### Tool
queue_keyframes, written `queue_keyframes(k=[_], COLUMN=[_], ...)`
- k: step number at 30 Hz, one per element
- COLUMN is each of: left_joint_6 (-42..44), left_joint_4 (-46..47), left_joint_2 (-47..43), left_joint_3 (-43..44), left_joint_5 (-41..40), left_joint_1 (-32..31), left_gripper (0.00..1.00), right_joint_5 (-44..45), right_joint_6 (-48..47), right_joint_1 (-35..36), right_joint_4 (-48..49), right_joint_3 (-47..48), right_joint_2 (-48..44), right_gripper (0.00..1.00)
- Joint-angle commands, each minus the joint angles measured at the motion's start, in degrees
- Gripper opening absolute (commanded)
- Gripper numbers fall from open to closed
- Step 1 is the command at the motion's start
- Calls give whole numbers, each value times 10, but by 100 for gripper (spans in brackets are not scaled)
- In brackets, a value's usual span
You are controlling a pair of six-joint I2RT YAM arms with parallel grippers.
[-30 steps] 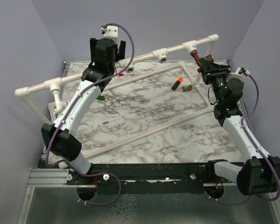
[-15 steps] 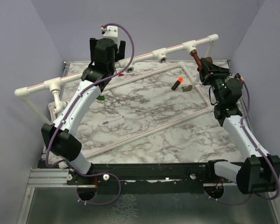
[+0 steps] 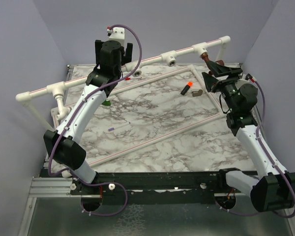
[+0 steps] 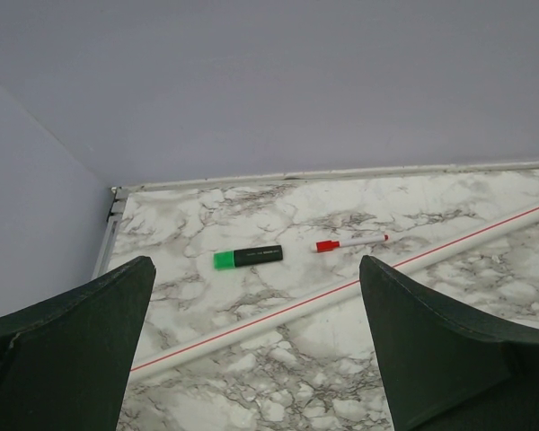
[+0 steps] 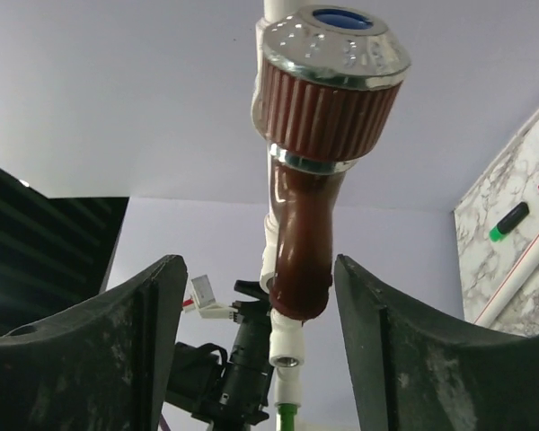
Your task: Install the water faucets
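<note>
- Faucet (brown) (image 5: 302,224) hangs from far-right pipe tee (image 3: 200,48) — R gripper (image 5: 256,265) jaws spread either side, not touching.
- L gripper (image 4: 256,269) wide open, empty.

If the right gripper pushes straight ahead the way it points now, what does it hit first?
The dark reddish-brown plastic faucet at the white pipe tee, sitting between the open fingers of the right gripper; how near is unclear.

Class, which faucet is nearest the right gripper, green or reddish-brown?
The reddish-brown faucet, on the pipe tee at the right gripper; the green faucet is by the left arm.
</note>
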Motion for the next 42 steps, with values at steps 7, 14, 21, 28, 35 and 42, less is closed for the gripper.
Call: queue_keyframes(k=[7,14,21,28,35,42], left_joint_6=[-9,-9,-11,-8,-8,-10], left_joint_4=[-36,-36,-38,-41,-45,-43], left_joint_2=[9,7,9,10,9,8], left_joint_3=[-15,-15,-13,-9,-6,-10], left_joint_5=[23,23,24,25,27,34], left_joint_1=[-21,-21,-22,-23,-24,-24], left_gripper=[97,97,97,97,97,97], right_joint_5=[-18,3,55,86,16,-120], right_joint_6=[-153,-276,-522,-801,-1090,-1297], right_joint_1=[0,0,0,0,1,5], right_joint_4=[-97,-170,-202,-149,-75,-19], right_joint_3=[20,38,60,58,37,-10], right_joint_2=[-55,-83,-115,-126,-119,-131], right_gripper=[78,78,78,78,81,84])
